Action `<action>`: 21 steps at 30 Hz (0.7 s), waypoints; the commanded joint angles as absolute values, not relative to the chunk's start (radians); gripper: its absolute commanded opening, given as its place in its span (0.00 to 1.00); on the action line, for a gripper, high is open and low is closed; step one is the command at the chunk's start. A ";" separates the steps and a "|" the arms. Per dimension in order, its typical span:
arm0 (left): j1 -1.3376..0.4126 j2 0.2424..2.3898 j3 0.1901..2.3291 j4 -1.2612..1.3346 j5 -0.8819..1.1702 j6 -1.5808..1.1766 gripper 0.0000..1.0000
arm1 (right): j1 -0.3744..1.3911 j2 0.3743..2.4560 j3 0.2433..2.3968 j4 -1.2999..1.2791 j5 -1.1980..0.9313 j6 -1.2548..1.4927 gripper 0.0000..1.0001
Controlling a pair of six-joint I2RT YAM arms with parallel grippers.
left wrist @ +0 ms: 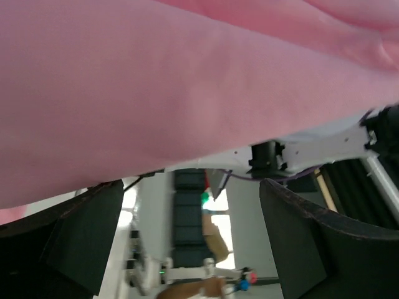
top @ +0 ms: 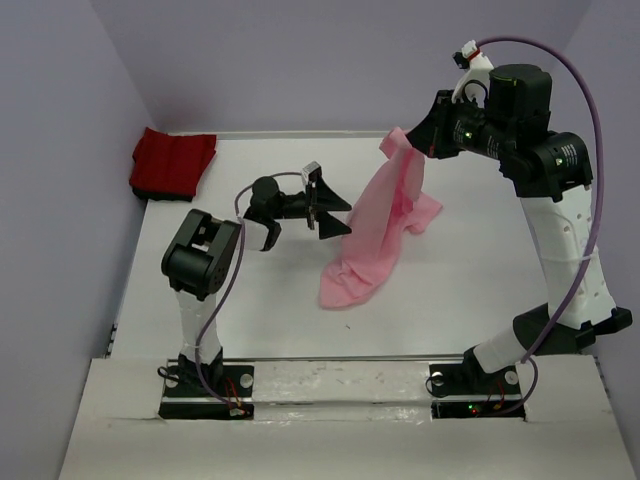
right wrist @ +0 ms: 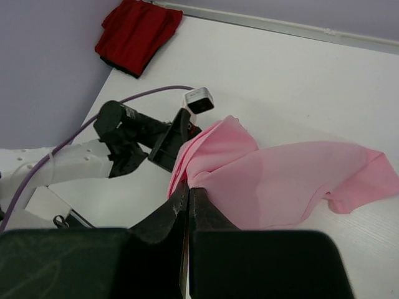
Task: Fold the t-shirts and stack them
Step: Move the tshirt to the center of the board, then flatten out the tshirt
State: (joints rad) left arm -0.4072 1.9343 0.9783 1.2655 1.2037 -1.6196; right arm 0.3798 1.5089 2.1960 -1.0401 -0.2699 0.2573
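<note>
The light pink t-shirt (top: pixel 375 225) hangs from my right gripper (top: pixel 408 142), which is shut on its top edge high above the table; the lower end drapes onto the table. In the right wrist view the shut gripper (right wrist: pixel 188 187) pinches the pink cloth (right wrist: pixel 287 180). My left gripper (top: pixel 335 213) is open, level with the hanging shirt's left side and just beside it. In the left wrist view the pink shirt (left wrist: pixel 156 87) fills the upper frame, with both fingers (left wrist: pixel 81 237) spread apart below it. The deep red t-shirt (top: pixel 173 162) lies folded at the far left corner and also shows in the right wrist view (right wrist: pixel 137 32).
The white table (top: pixel 260 300) is bounded by lilac walls at the back and left. The arm bases sit at the near edge (top: pixel 340 385).
</note>
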 commanded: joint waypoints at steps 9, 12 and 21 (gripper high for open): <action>-0.304 1.906 0.953 1.565 1.181 -1.446 0.99 | 0.374 1.479 2.183 -0.986 -0.301 0.235 0.00; -0.311 1.766 1.140 0.612 1.042 -0.878 0.99 | 0.374 1.471 2.169 -0.980 -0.305 0.233 0.00; -0.367 1.859 1.209 0.273 0.893 -0.700 0.99 | 0.374 1.465 2.155 -0.968 -0.321 0.224 0.00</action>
State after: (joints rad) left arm -0.3405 1.7844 1.2186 0.4648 0.9382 -0.8024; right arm 0.3798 1.5047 2.1471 -1.0309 -0.2966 0.2451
